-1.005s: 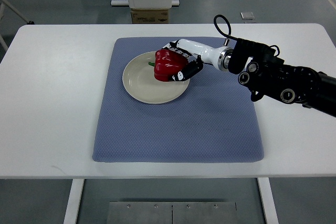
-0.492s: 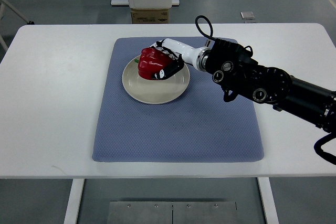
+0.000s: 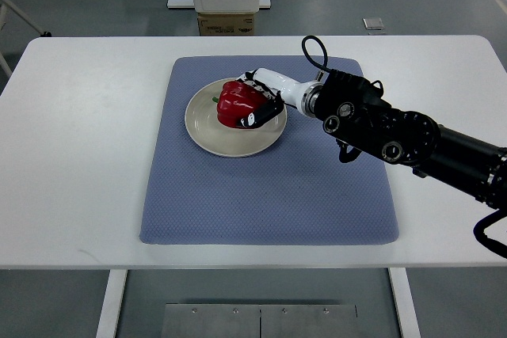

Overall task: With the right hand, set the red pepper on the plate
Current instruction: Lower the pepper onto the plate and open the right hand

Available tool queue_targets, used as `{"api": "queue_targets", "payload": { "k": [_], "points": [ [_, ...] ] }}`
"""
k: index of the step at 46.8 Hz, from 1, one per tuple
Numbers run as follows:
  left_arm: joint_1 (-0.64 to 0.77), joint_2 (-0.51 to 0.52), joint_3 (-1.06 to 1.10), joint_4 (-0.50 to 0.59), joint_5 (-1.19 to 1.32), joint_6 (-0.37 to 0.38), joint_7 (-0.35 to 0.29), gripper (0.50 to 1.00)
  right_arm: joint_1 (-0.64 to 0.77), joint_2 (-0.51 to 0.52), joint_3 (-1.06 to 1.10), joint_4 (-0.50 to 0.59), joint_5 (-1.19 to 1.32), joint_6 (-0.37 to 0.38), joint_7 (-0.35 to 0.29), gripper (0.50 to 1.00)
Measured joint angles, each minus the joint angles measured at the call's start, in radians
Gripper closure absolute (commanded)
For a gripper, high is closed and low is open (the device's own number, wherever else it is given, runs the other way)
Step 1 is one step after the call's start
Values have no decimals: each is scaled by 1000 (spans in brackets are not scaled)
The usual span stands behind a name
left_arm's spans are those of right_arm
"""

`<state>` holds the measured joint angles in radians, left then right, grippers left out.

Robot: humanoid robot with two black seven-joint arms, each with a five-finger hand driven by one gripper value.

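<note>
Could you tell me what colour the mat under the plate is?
The mat is blue-grey, seen in the top view.

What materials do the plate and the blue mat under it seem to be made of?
Plate: probably glazed ceramic or melamine; smooth cream surface with a slight sheen. Blue mat: looks like woven fabric or soft foam; matte, with a fine dotted texture and rounded, thick edges.

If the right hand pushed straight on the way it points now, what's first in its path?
The right hand, closed on the red pepper, points left. Beyond the pepper comes the plate rim, then blue mat; height above the plate is unclear.
</note>
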<state>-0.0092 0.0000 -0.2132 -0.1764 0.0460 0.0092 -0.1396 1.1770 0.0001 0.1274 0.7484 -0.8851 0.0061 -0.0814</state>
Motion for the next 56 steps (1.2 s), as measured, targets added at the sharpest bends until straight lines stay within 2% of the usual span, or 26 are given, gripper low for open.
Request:
{"api": "queue_targets", "payload": {
  "k": [12,15,18,28,32,40,56],
  "points": [
    [0,0,0,0,0,0,0,500,-18,0,0,0,0,0,8,1000],
    [0,0,0,0,0,0,0,500,-21,0,0,0,0,0,10,925],
    [0,0,0,0,0,0,0,500,-27,0,0,0,0,-3,12,873],
    [0,0,0,0,0,0,0,500,-40,0,0,0,1,-12,16,614],
    [0,0,0,0,0,0,0,500,-44,0,1,0,3,-12,17,530],
    [0,0,0,0,0,0,0,500,-44,0,2,0,9,-14,19,505],
    [0,0,0,0,0,0,0,500,-35,0,24,3,24,-14,23,500]
  ]
}}
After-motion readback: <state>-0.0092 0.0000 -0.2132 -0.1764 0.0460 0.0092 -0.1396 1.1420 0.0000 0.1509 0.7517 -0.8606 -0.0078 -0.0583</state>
